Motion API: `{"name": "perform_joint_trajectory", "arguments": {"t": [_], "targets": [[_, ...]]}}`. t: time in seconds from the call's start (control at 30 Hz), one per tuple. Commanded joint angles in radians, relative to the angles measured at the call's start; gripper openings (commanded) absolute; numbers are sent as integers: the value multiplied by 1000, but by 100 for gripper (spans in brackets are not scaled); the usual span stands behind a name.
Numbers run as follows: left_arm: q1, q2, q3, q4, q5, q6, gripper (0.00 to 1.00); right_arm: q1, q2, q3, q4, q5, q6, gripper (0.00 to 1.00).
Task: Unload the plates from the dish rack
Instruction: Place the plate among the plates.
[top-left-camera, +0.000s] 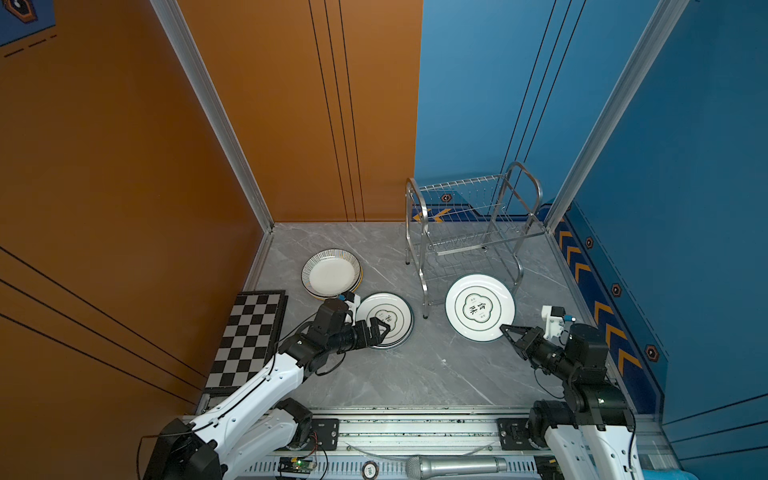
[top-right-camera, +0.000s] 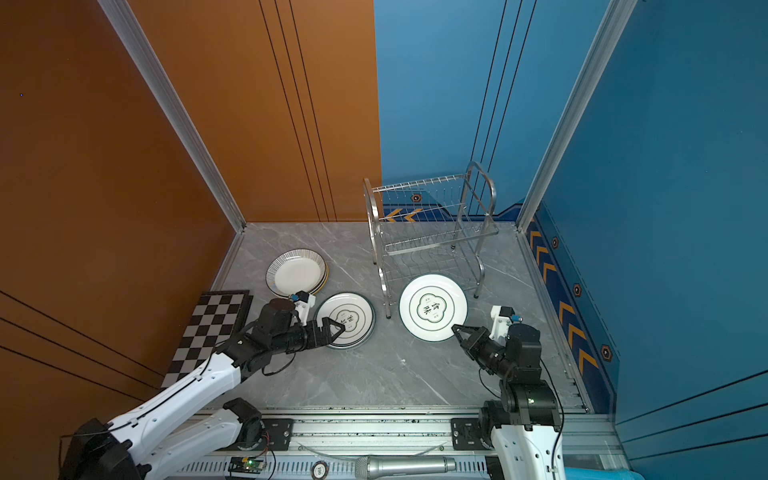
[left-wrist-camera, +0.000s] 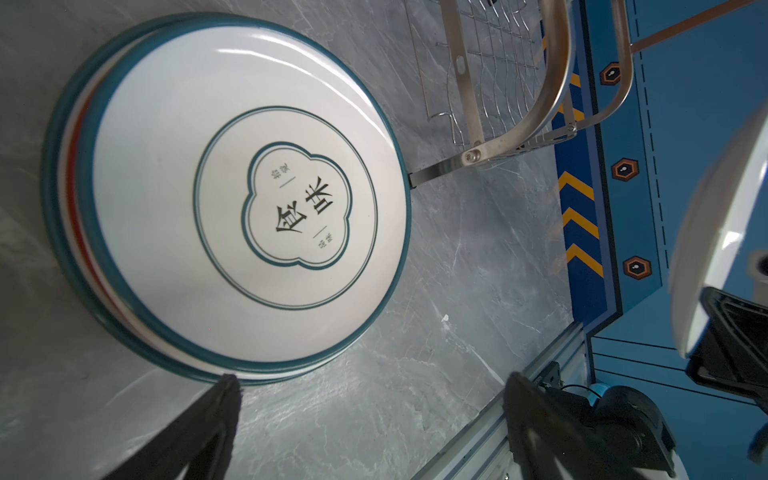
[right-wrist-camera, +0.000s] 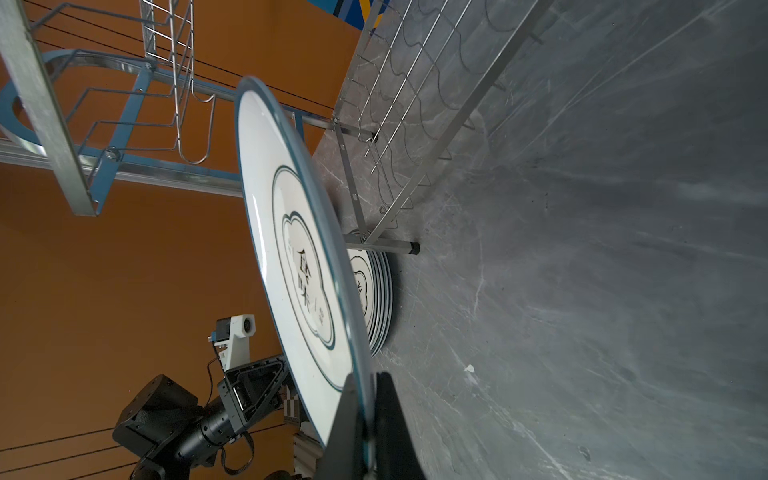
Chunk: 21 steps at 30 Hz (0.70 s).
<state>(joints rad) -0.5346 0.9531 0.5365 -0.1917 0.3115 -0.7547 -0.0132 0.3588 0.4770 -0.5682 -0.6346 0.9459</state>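
Plate (top-left-camera: 480, 307) — round, glossy white ceramic — pinched between right fingers (right-wrist-camera: 392, 419).

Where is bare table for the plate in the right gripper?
Widest: bare tabletop between the banded stack, the held plate and the front rail. Smaller: behind the striped stack, beside the dish rack. Crowded: left side, with chequered board and open left gripper.

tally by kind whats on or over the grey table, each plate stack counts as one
striped-rim plate stack: 1
dark-rimmed plate stack: 1
single plate, in right gripper: 1
dish rack: 1
chequered board: 1
total: 5
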Motion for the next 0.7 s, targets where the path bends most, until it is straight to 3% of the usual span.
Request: {"name": "perform_joint_trajectory", "arguments": {"t": [0.0,0.33,0.57,0.67], "targets": [[-42,20,-11,91,16,-31,99,60,-3,-52,125,-12,75,0],[-138,133,0,263,61,-86,93,406,208,-103,406,193,148,0],[-143,165,-7,346,95,-111,87,488,292,-109,506,228,168,0],[-143,173,-6,350,93,-112,76,503,321,-112,560,216,186,0]]}}
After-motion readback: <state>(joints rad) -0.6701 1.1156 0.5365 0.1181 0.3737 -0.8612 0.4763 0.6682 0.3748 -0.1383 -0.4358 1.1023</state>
